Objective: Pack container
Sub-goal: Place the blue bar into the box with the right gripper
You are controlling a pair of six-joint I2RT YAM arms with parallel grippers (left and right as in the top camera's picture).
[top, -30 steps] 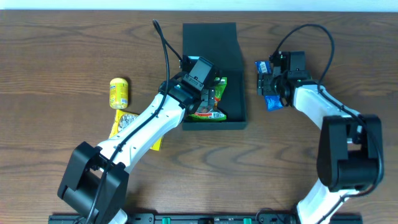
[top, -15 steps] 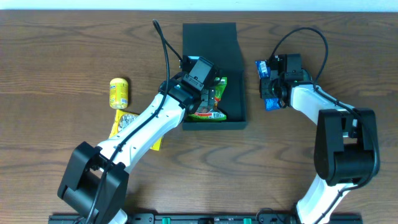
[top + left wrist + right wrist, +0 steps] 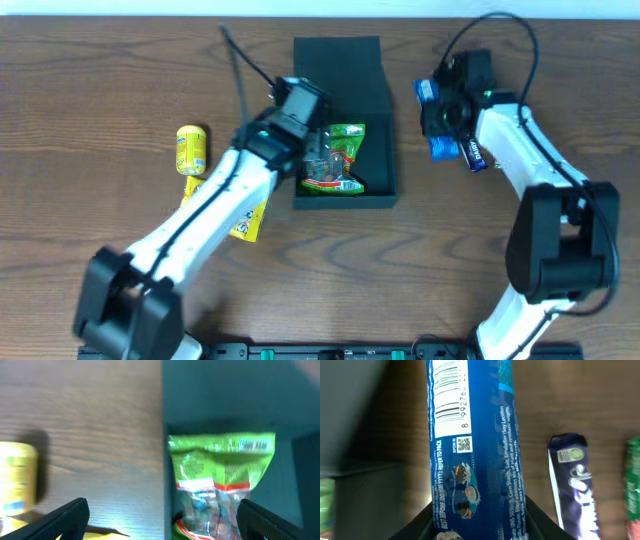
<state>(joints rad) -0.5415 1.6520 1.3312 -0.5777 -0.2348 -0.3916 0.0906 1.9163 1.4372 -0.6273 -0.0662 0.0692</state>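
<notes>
The container (image 3: 375, 105) is a dark box, open, with its flap lid toward the back. A green snack packet (image 3: 338, 158) lies inside it and also shows in the left wrist view (image 3: 222, 475). My left gripper (image 3: 297, 150) is open and empty, its fingers (image 3: 162, 520) straddling the container's left wall (image 3: 225, 400). My right gripper (image 3: 445, 118) is shut on a blue cookie pack (image 3: 441, 149), held just right of the container. In the right wrist view the pack (image 3: 472, 450) fills the jaws (image 3: 477, 522), and the container (image 3: 360, 495) lies to the left.
A yellow can-shaped snack (image 3: 191, 150) lies left of the container and shows blurred in the left wrist view (image 3: 17, 477). A yellow packet (image 3: 245, 218) lies partly under the left arm. A dark purple bar (image 3: 473, 156) lies beside the blue pack (image 3: 572, 485).
My left gripper has moved left, from over the green packet to the container's left wall. My right gripper has shifted toward the back with the blue pack, uncovering the purple bar.
</notes>
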